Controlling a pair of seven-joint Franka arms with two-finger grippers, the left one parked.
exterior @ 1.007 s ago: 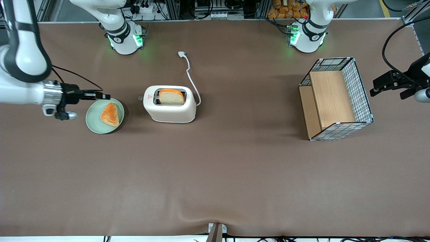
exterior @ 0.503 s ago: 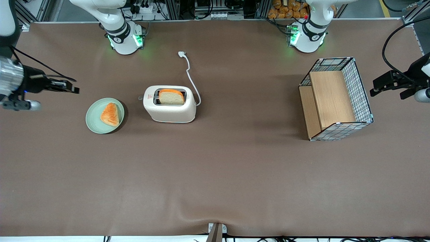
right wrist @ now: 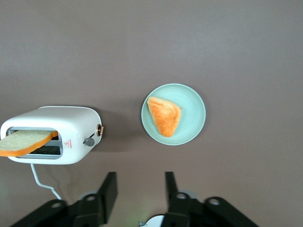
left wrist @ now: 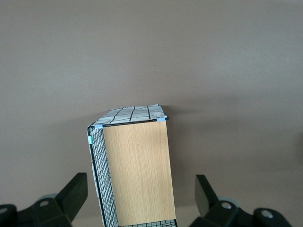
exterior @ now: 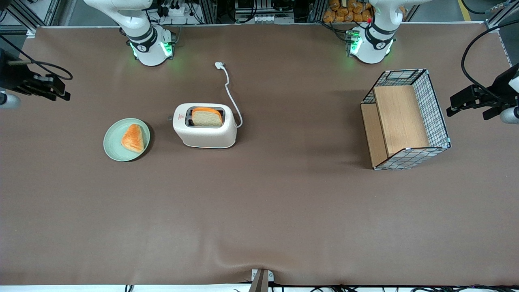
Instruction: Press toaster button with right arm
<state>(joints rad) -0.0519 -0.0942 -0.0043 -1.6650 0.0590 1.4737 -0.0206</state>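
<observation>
The black two-finger gripper (exterior: 61,94) of the white jointed right arm (exterior: 10,79) hangs at the upper left edge of the front view, above the brown table mat (exterior: 259,211) at the working arm's end. In the right wrist view its fingers (right wrist: 110,191) stand parted with a clear gap between them and nothing held

Nearest to the gripper lies one round pale green plate (exterior: 111,148) carrying one orange triangular pastry (exterior: 133,138); the plate sits between the gripper and the toaster, lower in the front frame than the gripper and apart from it. In the left centre of the front view stands one small cream-white rounded toaster (exterior: 204,129), well apart from the gripper, with one slice of bread (exterior: 206,117) sticking up out of its dark top slot. The tiny grey toaster button (right wrist: 89,141) projects from the narrow end by the red triangle mark (right wrist: 69,141), the end that faces the plate, with a small brass-coloured knob (right wrist: 100,129) just beside it. A white cord (exterior: 231,95) runs from the toaster's other end to its plug (exterior: 219,64), farther from the front camera

Toward the parked arm's end, at the right of the front frame, one wire-mesh basket with wooden panels (exterior: 405,119) lies tipped on its side
</observation>
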